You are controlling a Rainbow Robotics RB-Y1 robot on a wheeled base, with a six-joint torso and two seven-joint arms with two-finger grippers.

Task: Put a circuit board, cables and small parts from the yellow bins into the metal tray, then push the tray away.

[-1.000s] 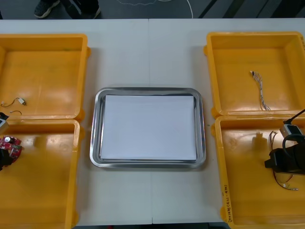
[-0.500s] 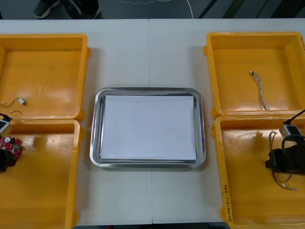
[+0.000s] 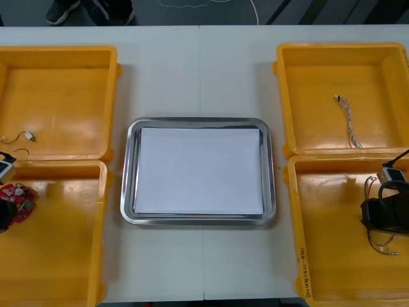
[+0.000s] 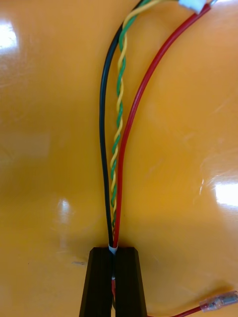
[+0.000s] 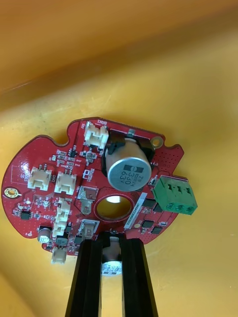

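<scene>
A round red circuit board [image 3: 18, 198] lies at the left end of the near left yellow bin [image 3: 57, 256]. My left gripper [image 3: 4, 214] is at that bin's left edge. In the left wrist view the gripper [image 5: 113, 247] is shut on the near edge of the board [image 5: 64, 163], a small silver part between its fingers [image 5: 91, 277]. My right gripper [image 3: 383, 214] is in the near right bin [image 3: 332, 249], over a red and yellow cable [image 3: 377, 242]. Seen from the right wrist, the gripper [image 4: 115, 253] is shut on the cable bundle [image 4: 117, 158] of black, red and twisted green-yellow wires.
The metal tray [image 3: 130, 173], white inside, sits mid-table between the bins. A twisted cable [image 3: 348, 121] lies in the far right bin [image 3: 307, 77]. Small wired parts [image 3: 24, 136] rest in the far left bin [image 3: 64, 83].
Both grippers have gone from open to shut, the left on the board, the right on the cable. The board has turned and shifted slightly to the right.
</scene>
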